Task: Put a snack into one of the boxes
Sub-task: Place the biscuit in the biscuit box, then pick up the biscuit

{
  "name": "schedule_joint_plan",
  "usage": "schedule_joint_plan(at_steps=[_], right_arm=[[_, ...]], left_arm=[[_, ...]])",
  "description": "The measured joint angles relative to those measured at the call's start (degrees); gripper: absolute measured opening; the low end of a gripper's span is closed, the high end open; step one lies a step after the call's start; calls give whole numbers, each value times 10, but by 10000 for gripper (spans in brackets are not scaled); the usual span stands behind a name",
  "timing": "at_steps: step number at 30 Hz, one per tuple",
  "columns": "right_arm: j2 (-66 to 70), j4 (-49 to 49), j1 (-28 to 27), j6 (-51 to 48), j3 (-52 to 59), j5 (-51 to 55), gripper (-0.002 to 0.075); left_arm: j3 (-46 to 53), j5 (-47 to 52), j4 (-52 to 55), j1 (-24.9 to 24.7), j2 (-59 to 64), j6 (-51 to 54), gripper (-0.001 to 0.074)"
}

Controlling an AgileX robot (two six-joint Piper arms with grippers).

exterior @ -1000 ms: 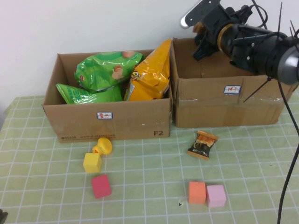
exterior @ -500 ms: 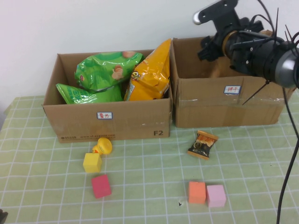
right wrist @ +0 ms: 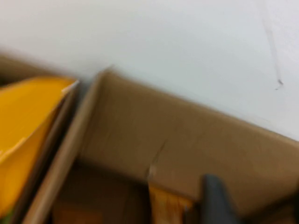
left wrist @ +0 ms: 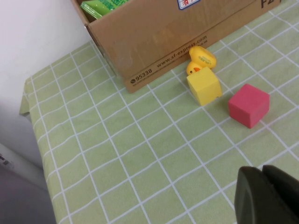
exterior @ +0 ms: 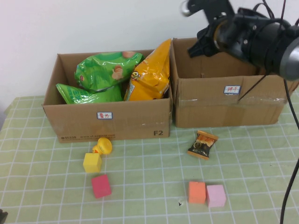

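Two cardboard boxes sit side by side at the back of the green checked table (exterior: 140, 196): the left box (exterior: 110, 119) is stuffed with green and yellow chip bags, and the right box (exterior: 229, 105) has the right gripper (exterior: 198, 46) hanging above its rear left corner, though I cannot tell how far its fingers are parted or whether they carry anything. A small dark-and-orange snack packet (exterior: 202, 144) lies on the cloth just in front of the right box, apart from the orange and pink blocks nearer me. The left gripper (left wrist: 266, 193) rests low over the near left of the table with its fingers pressed together on nothing, a red block (left wrist: 249, 105) and a yellow block (left wrist: 203, 87) beyond it.
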Motion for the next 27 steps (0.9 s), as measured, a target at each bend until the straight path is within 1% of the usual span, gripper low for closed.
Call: schedule_joint_plan(at_steps=[2,4,5,7,9,10,13,21,24,27], right_arm=[[-17,31,21,-76,0,52,202],[-29,56,38,-117,-1,107,92],[-33,76,43,-132,-1,134,59],[-41,128,45,-160,-1,173,24],[-53,190,45,-182,13,189,11],[-69,243,45,-185,45,180,5],[-98,285,46,-144,113,144,0],[-142,284,47,-8,319,4,-1],[-141,283,47,34,363,-68,-1],[-124,277,42,68,377,-148,-1]], left_arm=[[0,0,0,0,0,0,-1],[0,0,0,0,0,0,-1],[0,0,0,0,0,0,-1],[0,0,0,0,0,0,-1],[0,0,0,0,0,0,-1],[0,0,0,0,0,0,-1],[0,0,0,0,0,0,-1],[0,0,0,0,0,0,-1],[0,0,0,0,0,0,-1],[0,0,0,0,0,0,-1]])
